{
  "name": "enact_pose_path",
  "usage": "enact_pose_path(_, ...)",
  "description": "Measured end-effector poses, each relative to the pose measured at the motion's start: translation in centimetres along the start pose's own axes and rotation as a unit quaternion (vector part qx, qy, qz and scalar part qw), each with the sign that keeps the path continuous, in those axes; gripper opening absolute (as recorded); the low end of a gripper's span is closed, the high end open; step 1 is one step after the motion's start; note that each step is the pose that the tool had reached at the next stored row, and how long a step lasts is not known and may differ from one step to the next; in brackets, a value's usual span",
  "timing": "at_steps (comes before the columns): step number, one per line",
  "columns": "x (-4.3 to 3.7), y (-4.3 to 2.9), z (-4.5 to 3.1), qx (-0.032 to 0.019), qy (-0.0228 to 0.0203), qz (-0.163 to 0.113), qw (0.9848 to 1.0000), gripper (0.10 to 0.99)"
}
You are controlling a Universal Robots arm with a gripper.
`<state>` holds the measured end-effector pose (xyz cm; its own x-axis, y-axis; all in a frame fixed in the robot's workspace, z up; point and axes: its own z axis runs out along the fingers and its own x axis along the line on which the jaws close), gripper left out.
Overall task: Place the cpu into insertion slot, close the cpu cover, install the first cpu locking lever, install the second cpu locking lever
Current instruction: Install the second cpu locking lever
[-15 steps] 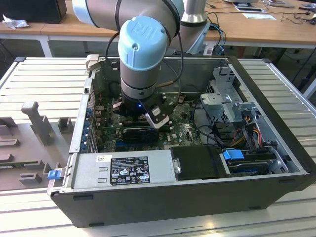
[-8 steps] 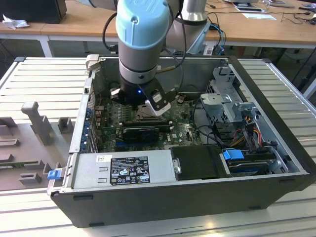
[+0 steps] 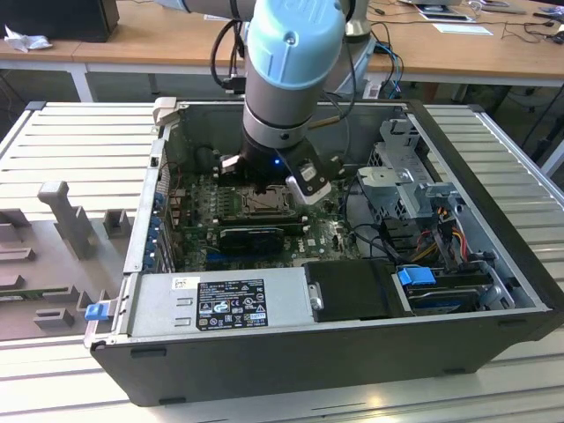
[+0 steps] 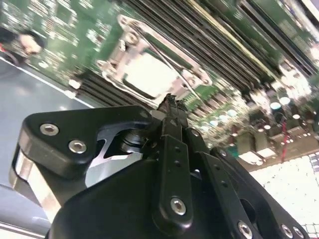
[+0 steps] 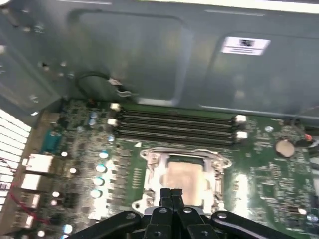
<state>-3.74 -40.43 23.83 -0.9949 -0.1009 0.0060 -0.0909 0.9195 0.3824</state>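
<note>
With the claw pressed together just above it, the thin springy locking lever looks best pushed at its end.

My work surface is a desk of ribbed silver-grey metal slats. Grey fixture blocks stand on it at the exterior view's left. Behind runs a long wooden table carrying papers and cables.
</note>
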Motion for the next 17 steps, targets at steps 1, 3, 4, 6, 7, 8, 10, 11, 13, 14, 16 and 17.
enact_pose_path(1, -0.03, -0.2, -0.07, 0.0001, 0.0003, 0.0, 1.0, 0.106)
enact_pose_path(3, 0.05, -0.92, -0.33, 0.0, 0.0002, 0.0, 1.0, 0.106)
enact_pose_path(4, 0.08, -1.27, -0.46, 0.0, 0.0003, 0.0, 1.0, 0.106)
enact_pose_path(6, 0.25, -1.98, -0.59, -0.0002, 0.0006, 0.0, 1.0, 0.106)
enact_pose_path(7, 0.39, -2.0, -0.5, -0.0002, 0.0009, 0.0, 1.0, 0.106)
enact_pose_path(8, 1.02, -2.07, -0.18, -0.0002, 0.0012, 0.0, 1.0, 0.106)
enact_pose_path(10, 1.61, -2.19, 0.27, -0.0002, 0.0011, 0.001, 1.0, 0.106)
enact_pose_path(11, 1.87, -2.26, 0.5, -0.0002, 0.0011, 0.0, 1.0, 0.106)
enact_pose_path(13, 2.25, -2.4, 0.96, -0.0001, 0.0011, 0.001, 1.0, 0.106)
enact_pose_path(14, 2.43, -2.55, 1.41, -0.0001, 0.0011, 0.001, 1.0, 0.106)
enact_pose_path(16, 2.47, -2.64, 1.75, -0.0001, 0.0012, 0.001, 1.0, 0.106)
enact_pose_path(17, 2.52, -2.67, 2.08, -0.0001, 0.0012, 0.0, 1.0, 0.106)
